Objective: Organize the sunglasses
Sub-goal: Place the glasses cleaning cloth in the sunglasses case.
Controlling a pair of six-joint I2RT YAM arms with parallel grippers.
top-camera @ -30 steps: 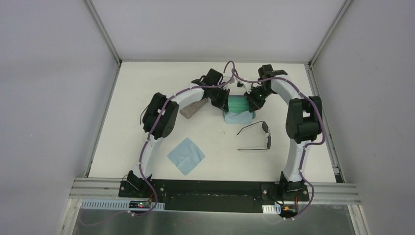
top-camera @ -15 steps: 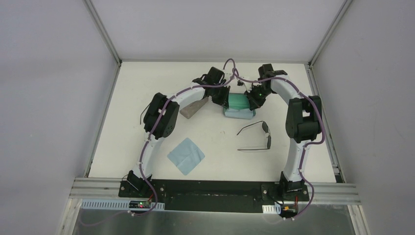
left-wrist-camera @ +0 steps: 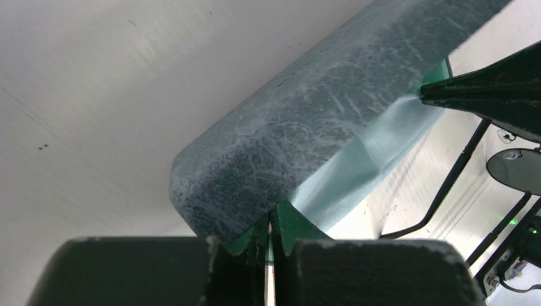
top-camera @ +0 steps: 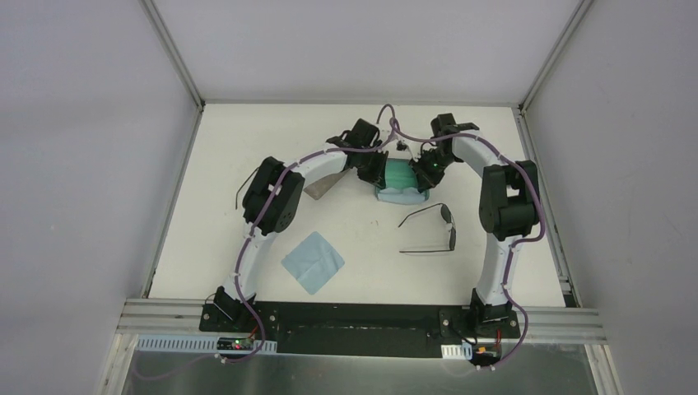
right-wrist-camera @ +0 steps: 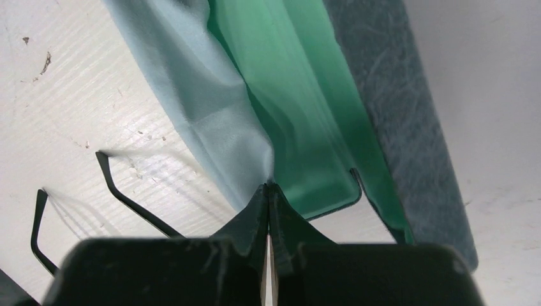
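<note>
One pair of black wire-framed sunglasses (top-camera: 432,230) lies open on the table, right of centre. Its thin arms (right-wrist-camera: 127,199) show in the right wrist view and beyond the case in the left wrist view (left-wrist-camera: 446,185). The open blue case (top-camera: 401,175) with a green lining (right-wrist-camera: 300,115) sits at the far middle. A light blue cloth (left-wrist-camera: 370,153) stretches over it between my two grippers. My left gripper (left-wrist-camera: 271,223) is shut on one end of the cloth, at the case's left end (top-camera: 377,170). At the case's right end (top-camera: 424,169), my right gripper (right-wrist-camera: 268,187) is shut on the other end.
A beige case (top-camera: 323,183) lies just left of the blue one, partly under my left arm. A second light blue cloth (top-camera: 313,262) lies flat at the near left. The white table (top-camera: 214,206) is closed in by side walls and a back wall.
Both grippers have come down a little, with the cloth still along the case's near edge. The sunglasses have not moved.
</note>
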